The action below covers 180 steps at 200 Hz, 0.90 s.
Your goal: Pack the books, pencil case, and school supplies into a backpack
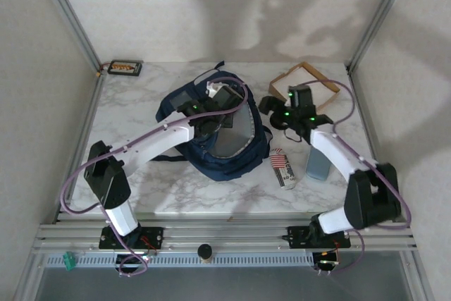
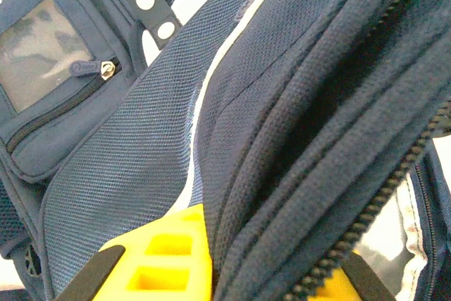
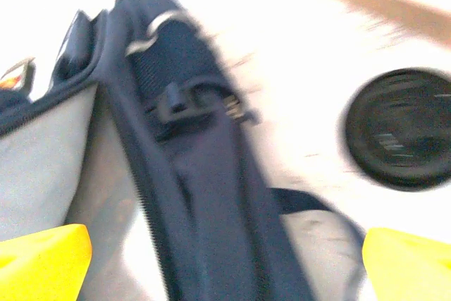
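Note:
The navy backpack (image 1: 218, 147) lies open in the middle of the table, its pale lining facing up. My left gripper (image 1: 208, 119) is shut on the backpack's upper rim; in the left wrist view its yellow fingers (image 2: 163, 259) pinch folds of navy fabric (image 2: 296, 139) beside the zipper. My right gripper (image 1: 275, 112) hovers at the backpack's right side, open wide. In the right wrist view, which is blurred, the backpack's side wall (image 3: 204, 202) passes between its yellow fingertips (image 3: 44, 255). A grey-blue oblong case (image 1: 318, 163) and a white-and-red packet (image 1: 283, 168) lie right of the backpack. The books are out of view.
A shallow cardboard tray (image 1: 304, 79) sits at the back right. A small black tray (image 1: 125, 68) lies at the back left corner. A dark round ring (image 3: 400, 128) rests on the table by the right gripper. Metal frame posts stand at the table's corners.

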Tool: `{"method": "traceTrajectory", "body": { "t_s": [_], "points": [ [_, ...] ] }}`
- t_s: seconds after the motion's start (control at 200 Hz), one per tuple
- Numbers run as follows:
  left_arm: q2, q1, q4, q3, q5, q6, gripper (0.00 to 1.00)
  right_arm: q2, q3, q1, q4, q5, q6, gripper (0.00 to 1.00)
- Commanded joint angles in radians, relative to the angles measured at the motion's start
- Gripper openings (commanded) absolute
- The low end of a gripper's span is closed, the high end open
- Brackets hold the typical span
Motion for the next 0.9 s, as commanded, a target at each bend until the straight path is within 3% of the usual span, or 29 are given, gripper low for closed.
{"method": "traceTrajectory", "body": {
  "t_s": [0.0, 0.045, 0.135, 0.215, 0.466, 0.896],
  "points": [
    [-0.009, 0.002, 0.079, 0.040, -0.021, -0.041, 0.00, -0.099, -0.047, -0.088, -0.320, 0.274, 0.003, 0.99],
    [-0.015, 0.002, 0.085, 0.032, -0.015, -0.035, 0.00, -0.144, -0.082, -0.148, -0.356, 0.316, 0.012, 0.99],
    [-0.032, 0.002, 0.100, 0.005, 0.015, -0.015, 0.00, -0.213, -0.153, -0.303, -0.389, 0.274, 0.009, 0.99],
    [-0.053, 0.001, 0.126, -0.031, 0.045, 0.004, 0.00, -0.240, -0.204, -0.361, -0.396, 0.250, 0.001, 0.99],
    [-0.077, 0.002, 0.151, -0.089, 0.059, 0.028, 0.00, -0.182, -0.367, -0.335, -0.304, 0.147, 0.027, 0.99],
    [-0.097, 0.017, 0.144, -0.136, 0.038, 0.032, 0.00, -0.006, -0.342, -0.244, -0.256, 0.227, 0.008, 0.99]
  ]
}}
